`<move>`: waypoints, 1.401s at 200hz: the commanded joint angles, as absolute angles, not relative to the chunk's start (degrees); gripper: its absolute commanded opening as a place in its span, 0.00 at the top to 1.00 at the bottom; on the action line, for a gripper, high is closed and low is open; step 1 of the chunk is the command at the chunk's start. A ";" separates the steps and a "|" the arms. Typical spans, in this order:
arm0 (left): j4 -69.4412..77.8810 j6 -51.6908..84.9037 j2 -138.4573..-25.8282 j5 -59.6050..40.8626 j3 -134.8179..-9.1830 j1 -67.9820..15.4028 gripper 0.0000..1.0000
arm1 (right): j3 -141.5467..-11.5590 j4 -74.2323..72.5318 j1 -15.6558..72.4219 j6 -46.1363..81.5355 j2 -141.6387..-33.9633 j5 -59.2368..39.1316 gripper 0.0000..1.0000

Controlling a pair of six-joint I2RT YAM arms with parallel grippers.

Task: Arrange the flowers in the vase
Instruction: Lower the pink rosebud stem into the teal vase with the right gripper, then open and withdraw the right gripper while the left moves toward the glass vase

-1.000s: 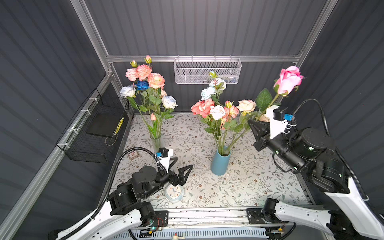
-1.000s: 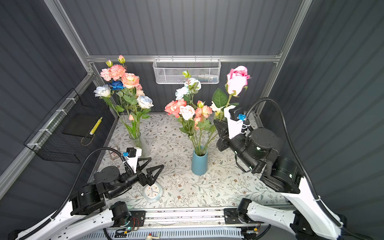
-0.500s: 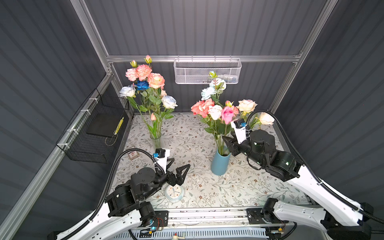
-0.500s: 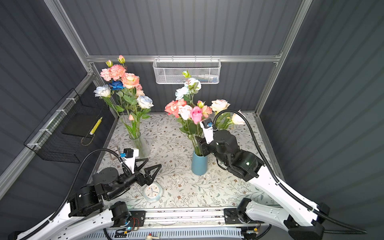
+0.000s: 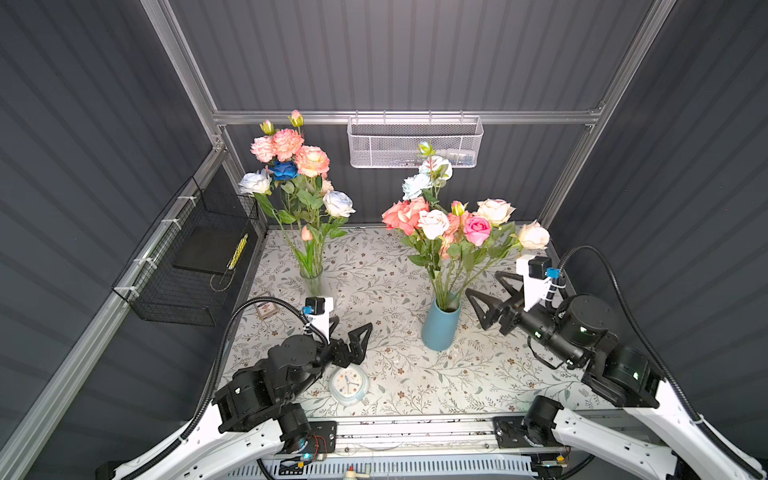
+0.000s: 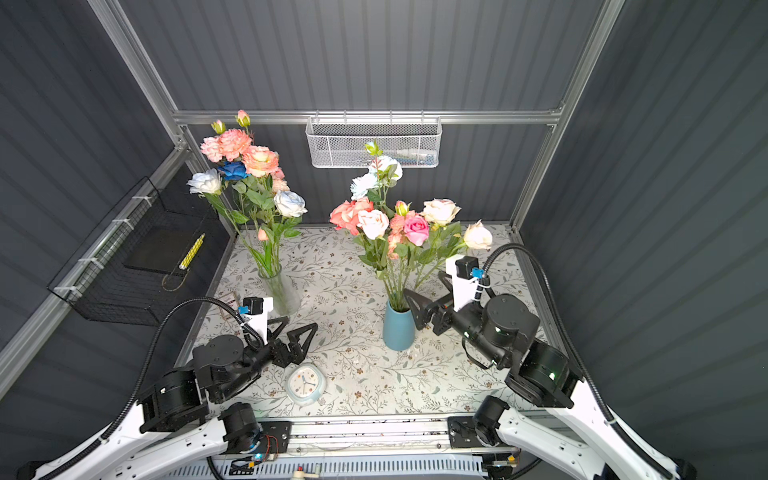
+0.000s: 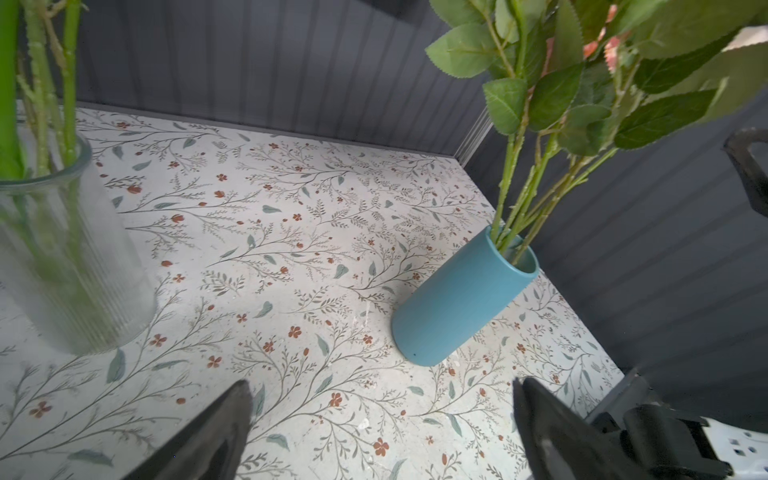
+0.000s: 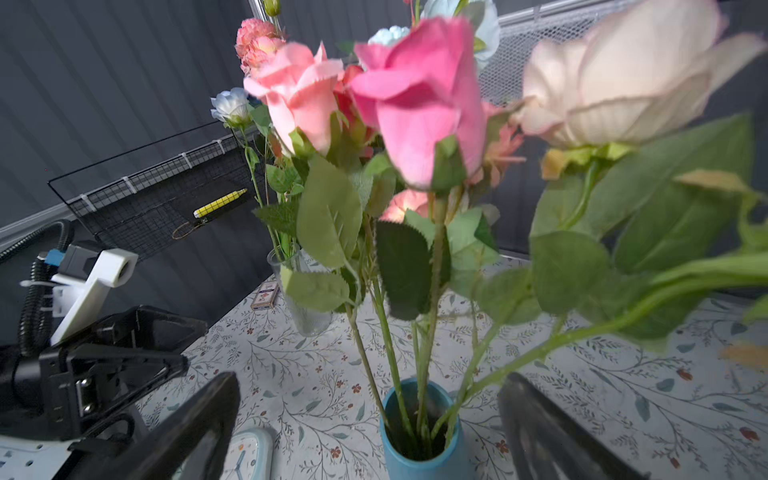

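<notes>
The blue vase (image 5: 440,328) (image 6: 397,330) (image 7: 461,299) (image 8: 419,440) stands right of centre and holds several flowers, among them a bright pink rose (image 5: 477,230) (image 6: 415,230) (image 8: 419,104). Its stem runs down into the vase mouth. My right gripper (image 5: 484,286) (image 6: 424,283) (image 8: 372,378) is open just right of the vase's rim, touching no stem. A clear glass vase (image 5: 312,280) (image 6: 282,291) (image 7: 62,266) at the back left holds more flowers (image 5: 291,166). My left gripper (image 5: 352,326) (image 6: 301,323) (image 7: 382,382) hovers open and empty over the tablecloth.
A small pale-blue clock (image 5: 348,384) (image 6: 305,384) lies near the front edge, below the left gripper. A small card box (image 5: 266,308) sits by the left wall. A black wire basket (image 5: 187,266) hangs on the left wall and a white mesh basket (image 5: 415,143) on the back rail.
My right gripper carried the pink rose down from high on the right into the blue vase, opened, and drew back to the right. The left arm barely moved.
</notes>
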State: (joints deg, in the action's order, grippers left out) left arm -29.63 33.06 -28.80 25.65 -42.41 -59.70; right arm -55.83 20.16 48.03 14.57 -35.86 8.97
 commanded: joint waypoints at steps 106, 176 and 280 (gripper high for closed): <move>-42.09 56.04 -31.79 59.88 -33.17 -59.94 0.00 | -38.58 14.71 47.81 18.06 -16.24 2.46 0.01; -54.68 68.49 -35.46 61.28 -37.64 -59.15 0.00 | -38.06 16.57 47.81 18.46 -14.17 3.71 0.01; -26.01 57.42 -54.45 28.44 -31.60 -39.79 0.11 | -37.94 15.98 47.86 18.61 -13.45 4.21 0.01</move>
State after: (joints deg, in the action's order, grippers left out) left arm -33.76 57.19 -59.99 38.20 -37.74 -48.60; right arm -38.24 16.75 48.03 18.06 -14.33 4.45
